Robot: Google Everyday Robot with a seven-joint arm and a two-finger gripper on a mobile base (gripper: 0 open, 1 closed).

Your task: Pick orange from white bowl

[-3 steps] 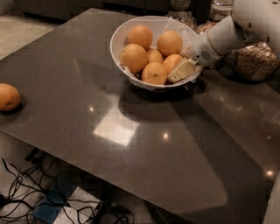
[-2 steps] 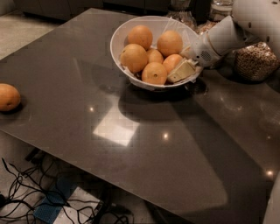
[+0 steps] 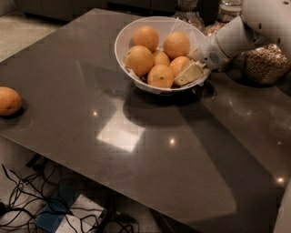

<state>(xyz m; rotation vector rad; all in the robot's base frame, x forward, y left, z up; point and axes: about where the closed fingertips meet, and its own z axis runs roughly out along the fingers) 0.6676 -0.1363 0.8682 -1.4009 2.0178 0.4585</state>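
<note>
The white bowl (image 3: 122, 38) stands at the back of the dark table and holds several oranges. The largest oranges lie at the back left (image 3: 146, 37), back right (image 3: 176, 44), left (image 3: 139, 59) and front (image 3: 160, 76). A partly hidden orange (image 3: 178, 65) lies at the bowl's right side. My gripper (image 3: 188, 73) reaches in over the bowl's right rim and sits low inside it, against that right-hand orange and next to the front one. The white arm (image 3: 236, 34) comes in from the upper right.
A lone orange (image 3: 9, 101) lies on the table (image 3: 150, 150) near its left edge. A glass jar of grains (image 3: 266, 63) stands right of the bowl, with more jars (image 3: 188, 13) behind it. Cables (image 3: 27, 200) lie on the floor below the front edge.
</note>
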